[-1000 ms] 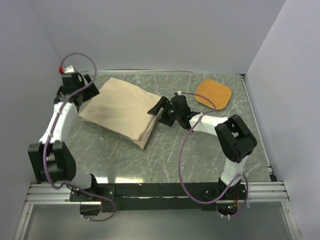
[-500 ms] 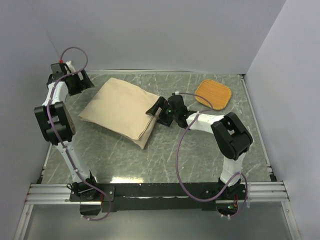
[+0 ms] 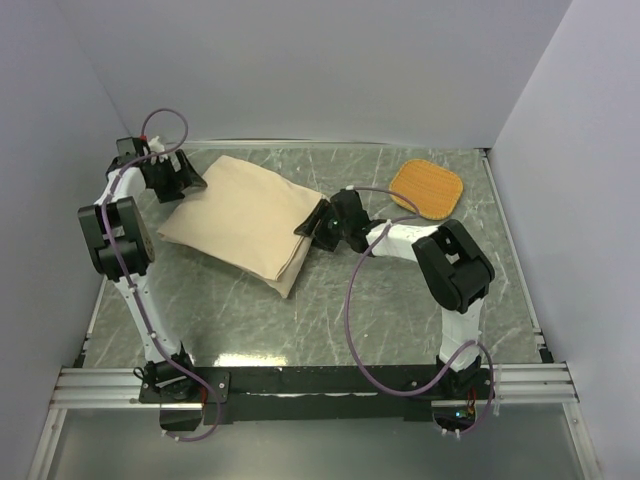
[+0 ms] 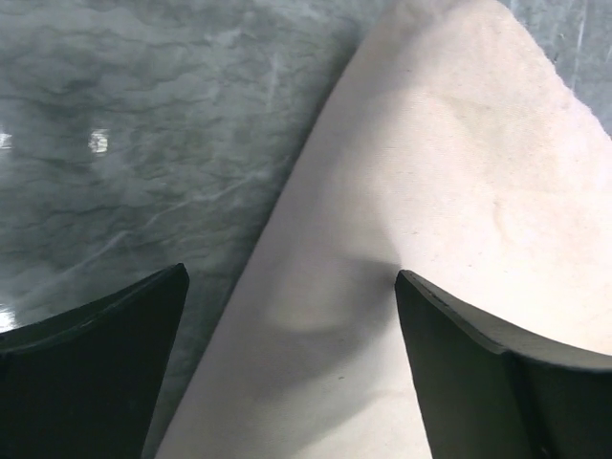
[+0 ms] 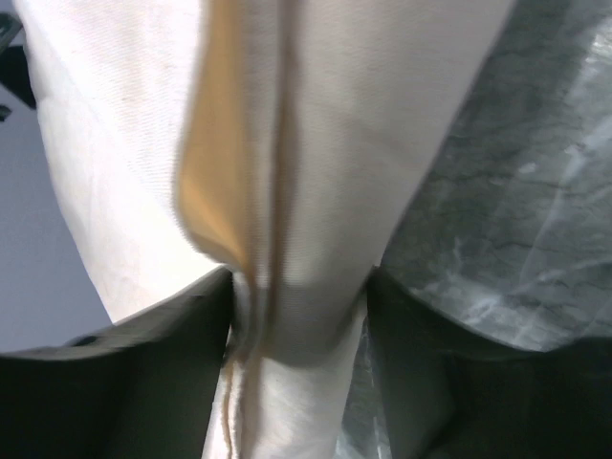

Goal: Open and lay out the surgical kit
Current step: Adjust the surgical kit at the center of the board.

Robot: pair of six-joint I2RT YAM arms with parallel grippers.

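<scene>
Surgical kit (image 3: 245, 215) lies as a closed beige bundle on the left-centre of the desk (image 3: 330, 310). Its cloth (image 4: 459, 191) is not yet unfolded, so nothing inside shows. The right jaws are closing on a flap (image 5: 277, 191) at the bundle's right edge, probably to draw that layer outward. The left jaws stand wide at the far-left corner, one finger over bare desk and one over cloth, gripping nothing. They seem lined up to catch that edge. The orange pad (image 3: 427, 190) sits well apart.
</scene>
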